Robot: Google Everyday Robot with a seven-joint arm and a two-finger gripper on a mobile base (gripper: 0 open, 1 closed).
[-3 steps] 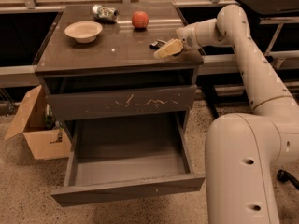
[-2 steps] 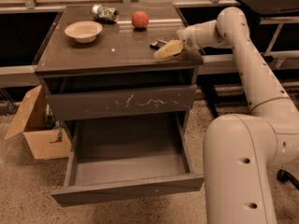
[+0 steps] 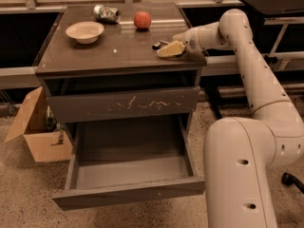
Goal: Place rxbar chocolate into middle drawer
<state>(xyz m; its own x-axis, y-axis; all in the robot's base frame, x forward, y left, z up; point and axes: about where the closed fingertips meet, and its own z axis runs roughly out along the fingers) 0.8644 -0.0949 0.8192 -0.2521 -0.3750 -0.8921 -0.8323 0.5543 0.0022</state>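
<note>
The rxbar chocolate (image 3: 156, 45) shows only as a small dark end on the cabinet top (image 3: 118, 51), near its right front corner. My gripper (image 3: 171, 49) rests low over the top right beside the bar, its pale tip touching or partly covering it. The arm reaches in from the right. The middle drawer (image 3: 128, 196) is pulled out wide below, with a plain front panel and nothing inside.
A pale bowl (image 3: 85, 31), a crushed silvery can (image 3: 106, 13) and a red apple (image 3: 142, 20) sit at the back of the top. The scratched drawer (image 3: 123, 103) above the open one is closed. A cardboard box (image 3: 38, 127) stands on the floor at left.
</note>
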